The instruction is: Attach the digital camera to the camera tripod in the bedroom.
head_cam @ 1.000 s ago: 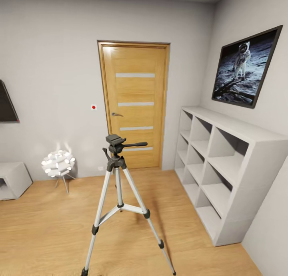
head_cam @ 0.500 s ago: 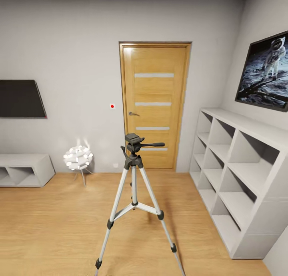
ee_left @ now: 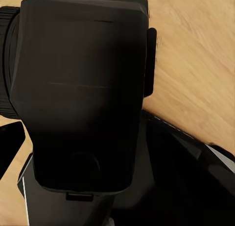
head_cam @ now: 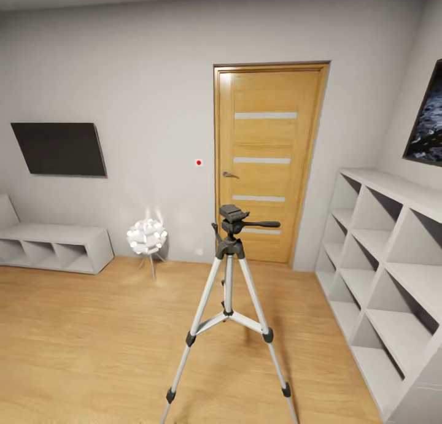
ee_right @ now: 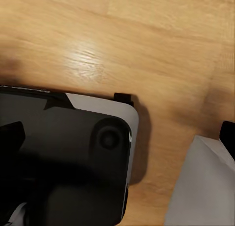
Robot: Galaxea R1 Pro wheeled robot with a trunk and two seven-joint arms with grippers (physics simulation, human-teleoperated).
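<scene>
At the centre of the head view, slightly toward the bottom, the camera tripod (head_cam: pixel 230 301) stood on the wood floor (head_cam: pixel 92 338) of the bedroom, its three silver legs spread and its black head carrying a handle that pointed toward the right of the frame. Behind it, the wooden door (head_cam: pixel 267 160) was shut in the grey wall, with a small red dot (head_cam: pixel 199 162) on the wall just left of its frame. White cubby shelves (head_cam: pixel 393 270) ran along the right edge of the picture. At the left hung a dark wall screen (head_cam: pixel 60 149) above a low white bench (head_cam: pixel 55 247), and a glowing round lamp (head_cam: pixel 147 237) stood on the floor between bench and door.

In the left wrist view, a black blocky body, the digital camera (ee_left: pixel 81 93), sat very close to the lens over the floor; whether the left gripper clasped it I could not tell. The right wrist view showed dark robot parts above the planks, and the right gripper's state could not be told either.
</scene>
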